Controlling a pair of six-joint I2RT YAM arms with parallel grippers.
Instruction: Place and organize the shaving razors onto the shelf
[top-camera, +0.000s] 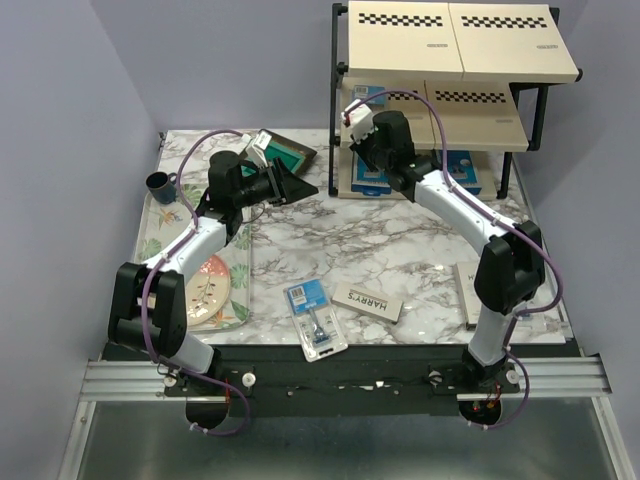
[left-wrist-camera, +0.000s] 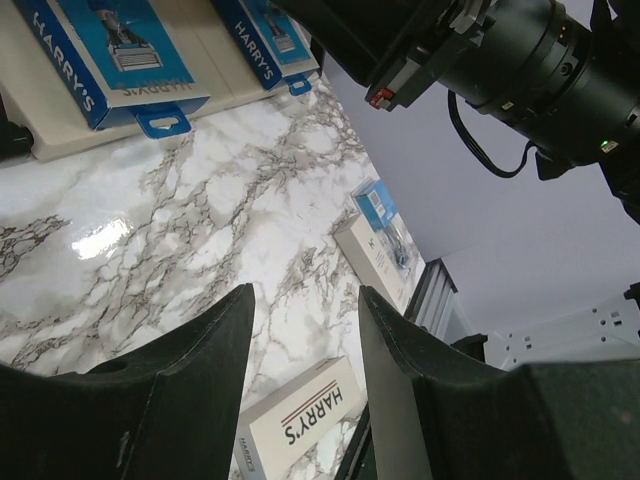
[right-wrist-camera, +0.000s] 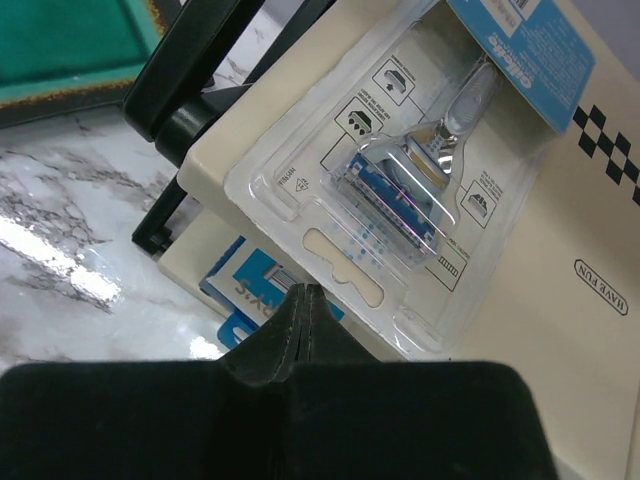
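The shelf (top-camera: 400, 45) stands at the back right. My right gripper (top-camera: 362, 140) (right-wrist-camera: 303, 292) is shut and empty at the left end of its middle board (right-wrist-camera: 560, 330), its tips just short of a clear blister razor pack (right-wrist-camera: 420, 170) lying there. Two dark-blue razor boxes (top-camera: 372, 180) (top-camera: 463, 168) lie on the bottom board. My left gripper (top-camera: 300, 187) (left-wrist-camera: 305, 292) hangs open over the marble table, nothing between its fingers. On the table lie a blister pack (top-camera: 315, 318), a white HARRY'S box (top-camera: 367, 300) (left-wrist-camera: 300, 420) and another white box (top-camera: 468, 290), partly behind the right arm.
A floral tray (top-camera: 160, 240) at the left holds a dark cup (top-camera: 160, 183) and a pink plate (top-camera: 215, 290). A dark square frame with a green centre (top-camera: 290, 155) lies behind the left gripper. The right arm reaches across in front of the shelf.
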